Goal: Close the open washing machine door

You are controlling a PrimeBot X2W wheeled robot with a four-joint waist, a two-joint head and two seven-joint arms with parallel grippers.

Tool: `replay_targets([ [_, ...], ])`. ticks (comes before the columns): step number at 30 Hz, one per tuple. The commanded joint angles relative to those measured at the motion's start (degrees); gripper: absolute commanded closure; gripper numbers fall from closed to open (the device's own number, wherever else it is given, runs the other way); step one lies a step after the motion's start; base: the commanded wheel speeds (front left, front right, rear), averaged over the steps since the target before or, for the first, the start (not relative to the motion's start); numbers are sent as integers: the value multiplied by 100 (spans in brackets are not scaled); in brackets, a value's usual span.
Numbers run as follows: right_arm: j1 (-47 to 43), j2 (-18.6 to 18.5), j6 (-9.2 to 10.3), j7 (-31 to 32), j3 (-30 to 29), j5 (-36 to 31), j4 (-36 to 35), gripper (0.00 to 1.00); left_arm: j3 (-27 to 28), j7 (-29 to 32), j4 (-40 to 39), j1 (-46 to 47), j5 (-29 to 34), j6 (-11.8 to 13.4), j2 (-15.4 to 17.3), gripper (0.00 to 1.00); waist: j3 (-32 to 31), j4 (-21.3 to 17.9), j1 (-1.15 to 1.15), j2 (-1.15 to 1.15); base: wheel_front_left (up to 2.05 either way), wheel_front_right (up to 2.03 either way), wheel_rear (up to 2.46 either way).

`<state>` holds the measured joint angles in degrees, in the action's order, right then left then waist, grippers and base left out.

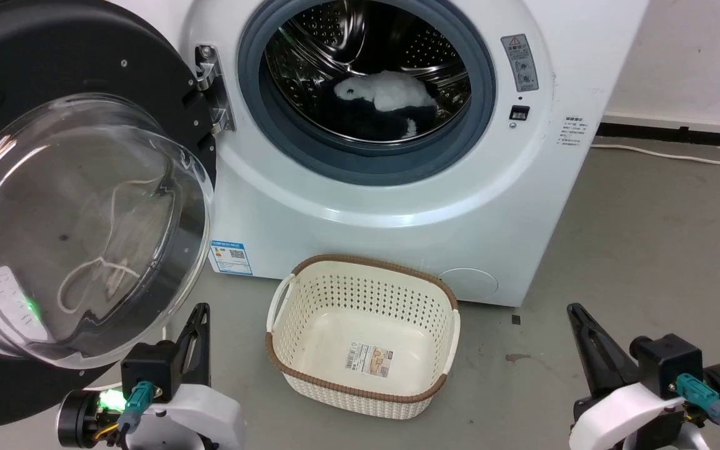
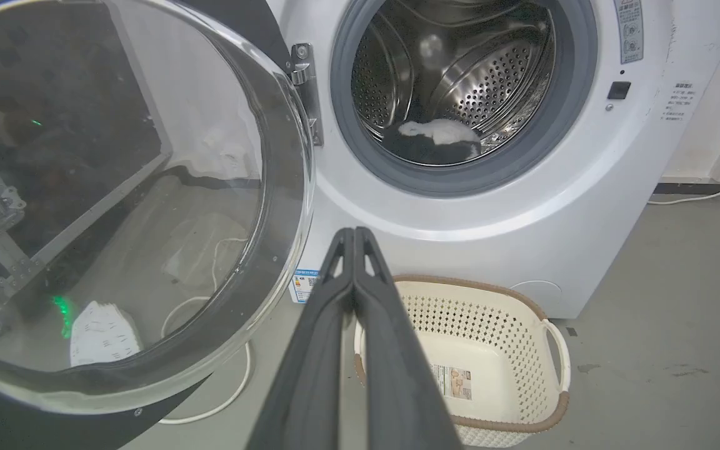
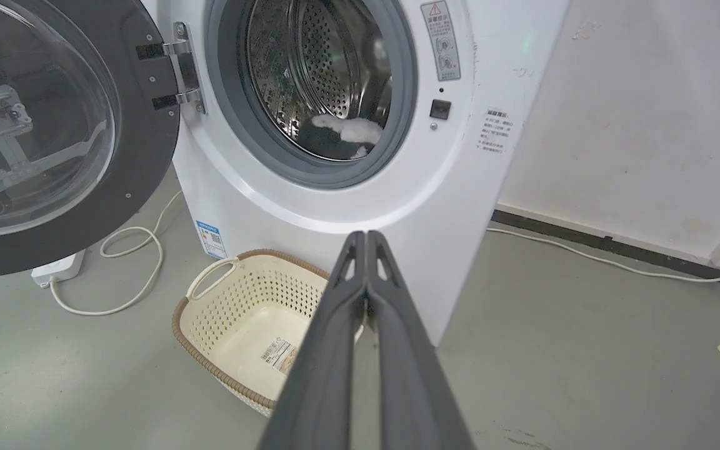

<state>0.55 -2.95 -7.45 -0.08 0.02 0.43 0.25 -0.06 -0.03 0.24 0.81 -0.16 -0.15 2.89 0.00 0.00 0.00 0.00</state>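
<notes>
The washing machine door point(image 1: 79, 219) hangs wide open at the left, its black rim and bulging clear glass bowl facing me, hinged on metal point(image 1: 213, 87) beside the drum opening. The same door point(image 2: 116, 206) looms large in the left wrist view and sits at the far left as the door point(image 3: 41, 125) in the right wrist view. My left gripper point(image 1: 200, 309) is shut and empty, low down just right of the door's lower rim. My right gripper point(image 1: 575, 309) is shut and empty at the lower right, far from the door.
A cream basket point(image 1: 285, 350) with a brown rim stands on the floor before the white machine point(image 1: 397, 206). White and dark laundry point(image 1: 385, 94) lies in the steel drum. A white cable point(image 3: 129, 269) and power strip lie on the grey floor under the door.
</notes>
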Motion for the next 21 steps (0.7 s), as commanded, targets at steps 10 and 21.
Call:
replay_targets([
  [10, -15, 0, 1, -55, -29, 57, 4, 0, -41, -55, 1, 11, 1, 6, 0, 0, 3, 1, 0, 0, 0, 0, 0],
  [21, -109, 1, 0, -233, -77, 120, -14, 0, -175, -234, -10, 2, -1, 23, 20, 0, -23, 172, 0, 0, 0, 0, 0],
])
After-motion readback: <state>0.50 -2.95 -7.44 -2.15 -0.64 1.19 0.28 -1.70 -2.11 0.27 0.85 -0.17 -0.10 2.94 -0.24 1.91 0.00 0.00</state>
